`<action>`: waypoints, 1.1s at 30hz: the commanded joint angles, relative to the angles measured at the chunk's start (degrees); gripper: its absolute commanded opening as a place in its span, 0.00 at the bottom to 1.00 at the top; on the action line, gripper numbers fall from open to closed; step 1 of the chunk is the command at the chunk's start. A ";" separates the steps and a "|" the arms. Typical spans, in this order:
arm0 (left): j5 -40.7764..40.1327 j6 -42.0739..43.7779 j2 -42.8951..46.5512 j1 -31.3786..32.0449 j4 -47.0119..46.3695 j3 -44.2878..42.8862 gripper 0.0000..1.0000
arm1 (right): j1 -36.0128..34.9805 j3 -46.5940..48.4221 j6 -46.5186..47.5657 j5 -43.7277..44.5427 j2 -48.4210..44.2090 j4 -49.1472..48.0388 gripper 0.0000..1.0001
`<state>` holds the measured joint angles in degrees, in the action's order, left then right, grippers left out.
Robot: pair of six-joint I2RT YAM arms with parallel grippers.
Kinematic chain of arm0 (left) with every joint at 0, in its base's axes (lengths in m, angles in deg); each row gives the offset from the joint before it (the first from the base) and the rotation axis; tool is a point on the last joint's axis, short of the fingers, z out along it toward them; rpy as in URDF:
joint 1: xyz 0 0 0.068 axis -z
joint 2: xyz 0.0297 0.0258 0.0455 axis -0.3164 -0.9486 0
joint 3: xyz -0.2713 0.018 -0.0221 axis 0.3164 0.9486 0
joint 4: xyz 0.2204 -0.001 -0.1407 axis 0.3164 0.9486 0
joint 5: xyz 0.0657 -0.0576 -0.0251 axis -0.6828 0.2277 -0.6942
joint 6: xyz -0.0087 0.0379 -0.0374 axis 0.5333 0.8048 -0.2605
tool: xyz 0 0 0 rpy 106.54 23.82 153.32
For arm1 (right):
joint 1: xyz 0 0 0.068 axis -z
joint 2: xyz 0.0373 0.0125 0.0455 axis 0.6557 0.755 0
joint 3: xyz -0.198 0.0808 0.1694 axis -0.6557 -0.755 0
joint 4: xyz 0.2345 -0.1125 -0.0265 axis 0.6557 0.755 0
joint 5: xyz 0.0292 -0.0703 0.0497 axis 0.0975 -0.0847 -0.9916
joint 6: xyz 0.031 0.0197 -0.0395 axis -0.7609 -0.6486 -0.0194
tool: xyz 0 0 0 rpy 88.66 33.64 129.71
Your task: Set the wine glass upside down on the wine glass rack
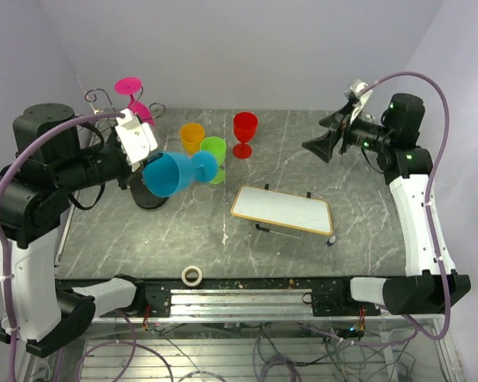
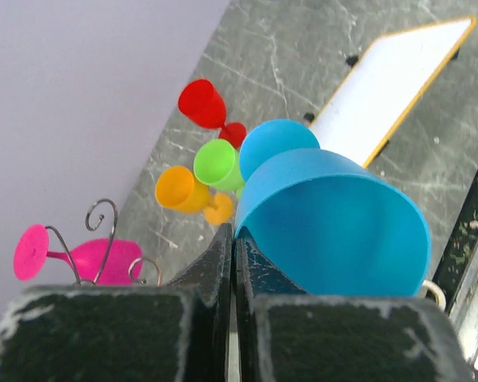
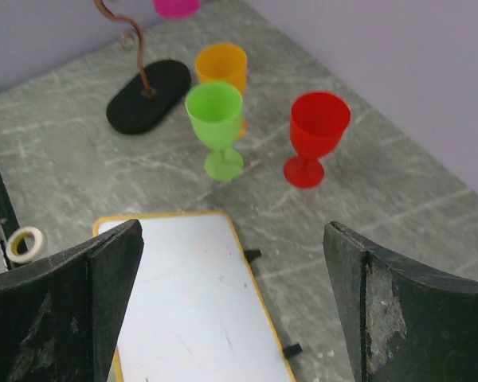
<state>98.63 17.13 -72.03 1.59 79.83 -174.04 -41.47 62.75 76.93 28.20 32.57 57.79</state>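
Left gripper (image 2: 233, 247), fingers pinched together on the blue wine glass (image 2: 334, 231), holds it on its side just beside the wine glass rack (image 3: 147, 97), foot pointing away from the rack. Right gripper (image 3: 233, 239), fingers spread wide and holding nothing, hangs well apart from the rack.

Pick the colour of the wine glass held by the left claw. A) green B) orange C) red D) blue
D: the left claw is shut on the blue wine glass, held sideways in the air, while the red glass, green glass and orange glass stand on the table.
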 commanded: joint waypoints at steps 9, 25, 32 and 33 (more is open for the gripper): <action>1.15 -19.36 -3.95 0.27 -35.24 2.37 0.07 | -8.60 12.33 -18.37 -3.15 8.12 -11.47 0.88; -2.33 -29.99 -4.94 0.18 -46.24 8.59 0.07 | -20.09 23.66 -32.12 -4.70 20.60 -22.68 0.79; -2.30 -29.96 -4.94 0.14 -46.31 10.38 0.07 | -21.54 26.83 -31.80 1.02 22.49 -20.56 0.55; -2.26 -29.95 -4.94 0.18 -46.31 10.44 0.07 | -21.75 26.94 -31.39 1.73 22.45 -20.19 0.52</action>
<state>96.92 -11.85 -77.67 1.59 36.67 -163.94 -62.60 87.52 45.78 26.48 54.65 37.68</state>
